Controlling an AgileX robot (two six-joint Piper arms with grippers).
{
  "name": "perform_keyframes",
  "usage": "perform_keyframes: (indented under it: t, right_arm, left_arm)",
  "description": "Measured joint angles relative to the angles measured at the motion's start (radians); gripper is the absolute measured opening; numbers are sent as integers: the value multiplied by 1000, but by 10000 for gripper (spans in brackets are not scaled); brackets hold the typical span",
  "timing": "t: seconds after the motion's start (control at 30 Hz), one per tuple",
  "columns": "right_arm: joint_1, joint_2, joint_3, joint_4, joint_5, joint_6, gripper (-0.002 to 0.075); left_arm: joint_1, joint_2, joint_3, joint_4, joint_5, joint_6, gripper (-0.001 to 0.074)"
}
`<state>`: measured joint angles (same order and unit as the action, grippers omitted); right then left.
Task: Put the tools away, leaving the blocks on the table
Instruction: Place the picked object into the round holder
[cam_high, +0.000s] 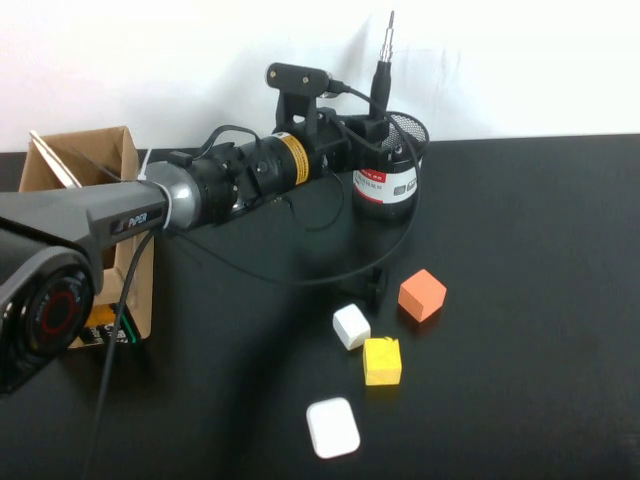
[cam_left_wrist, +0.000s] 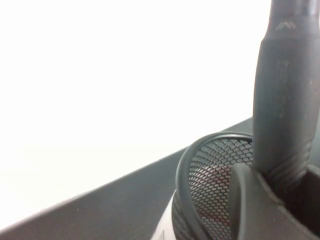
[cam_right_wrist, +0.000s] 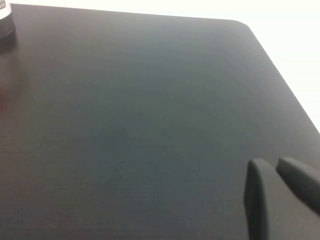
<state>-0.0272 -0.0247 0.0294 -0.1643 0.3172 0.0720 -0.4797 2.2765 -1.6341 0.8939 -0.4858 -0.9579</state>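
Observation:
My left gripper (cam_high: 377, 127) is over the rim of a black mesh cup (cam_high: 402, 168) at the back of the table (cam_high: 520, 300). It is shut on a thin black-handled tool (cam_high: 382, 75) held upright, metal tip up; I cannot tell whether it is the screwdriver or the pen-like rod. In the left wrist view the gripper (cam_left_wrist: 280, 187) grips the handle (cam_left_wrist: 285, 115) above the cup's mouth (cam_left_wrist: 215, 170). The orange block (cam_high: 422, 294), white block (cam_high: 351, 326) and yellow block (cam_high: 382, 361) lie on the table. The scissors are out of view. My right gripper (cam_right_wrist: 274, 172) is shut and empty above bare tabletop (cam_right_wrist: 140, 125).
A small black clip-like object (cam_high: 375, 286) lies next to the orange block. A flat white rounded case (cam_high: 333, 427) lies near the front. An open cardboard box (cam_high: 95, 165) stands at the far left. The left arm's cable hangs over the table's middle.

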Motion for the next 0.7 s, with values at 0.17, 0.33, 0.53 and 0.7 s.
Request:
perform_keyframes:
  t: [0.17, 0.33, 0.53, 0.7]
  right_arm:
    - [0, 0, 0, 0, 0, 0, -6]
    - [0, 0, 0, 0, 0, 0, -6]
    - [0, 0, 0, 0, 0, 0, -6]
    - [0, 0, 0, 0, 0, 0, -6]
  left_arm:
    - [0, 16, -24, -3, -11, -12, 143]
    - [0, 39, -74, 33, 16, -29, 143]
    - [-2, 56, -112, 100, 33, -125, 143]
    - [-6, 56, -119, 193, 44, -193, 170]
